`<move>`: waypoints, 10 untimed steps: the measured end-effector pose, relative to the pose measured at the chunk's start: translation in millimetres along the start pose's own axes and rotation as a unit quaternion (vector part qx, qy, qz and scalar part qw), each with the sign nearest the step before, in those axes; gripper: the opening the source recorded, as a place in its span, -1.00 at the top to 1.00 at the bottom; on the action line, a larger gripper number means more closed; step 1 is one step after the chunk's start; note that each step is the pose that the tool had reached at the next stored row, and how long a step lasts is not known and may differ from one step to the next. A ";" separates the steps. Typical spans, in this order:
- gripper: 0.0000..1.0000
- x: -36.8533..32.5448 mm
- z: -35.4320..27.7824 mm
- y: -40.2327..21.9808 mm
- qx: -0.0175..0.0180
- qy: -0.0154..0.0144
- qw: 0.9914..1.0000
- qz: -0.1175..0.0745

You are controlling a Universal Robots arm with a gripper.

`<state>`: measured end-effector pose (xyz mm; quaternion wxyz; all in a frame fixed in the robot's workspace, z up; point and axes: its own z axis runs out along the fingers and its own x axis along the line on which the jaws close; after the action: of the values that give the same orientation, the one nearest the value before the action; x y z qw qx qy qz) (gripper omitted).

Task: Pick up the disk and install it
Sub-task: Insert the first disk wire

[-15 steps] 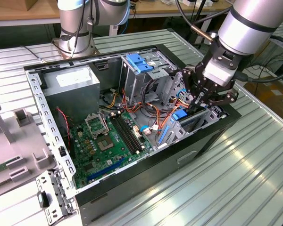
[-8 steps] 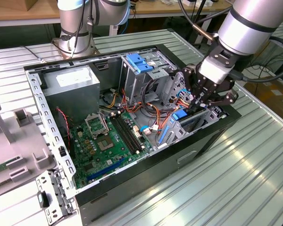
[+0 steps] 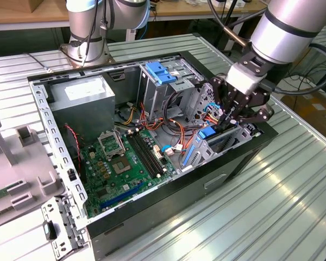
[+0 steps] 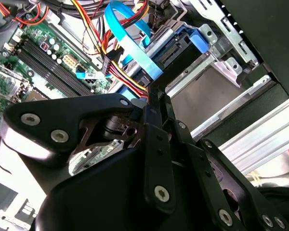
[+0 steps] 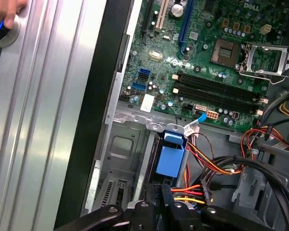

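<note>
Claw [image 3: 224, 122] lowered into open computer case [image 3: 168, 201], right of centre in the exterior view, fingers together, clamped on the disk [image 3: 211, 134]. Disk upright in drive bay beside motherboard [image 3: 122, 163]. Case on ribbed tabletop [image 3: 271, 206].

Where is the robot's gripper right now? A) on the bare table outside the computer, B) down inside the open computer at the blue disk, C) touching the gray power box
B: in the exterior view the gripper reaches into the open computer case, right at the blue-framed disk.
</note>
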<state>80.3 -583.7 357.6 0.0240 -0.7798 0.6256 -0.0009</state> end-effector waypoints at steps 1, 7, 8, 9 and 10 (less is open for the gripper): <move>0.66 0.0 0.1 0.0 0.000 0.000 1.000 0.005; 0.66 0.0 0.3 0.0 0.001 0.001 1.000 0.024; 0.66 0.0 0.4 0.0 0.001 0.001 1.000 0.026; 0.66 0.0 0.6 0.0 0.001 0.001 1.000 0.029; 0.66 0.0 0.7 0.0 0.001 0.001 0.999 0.032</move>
<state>80.3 -583.7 357.0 0.0239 -0.7594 0.6502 -0.0017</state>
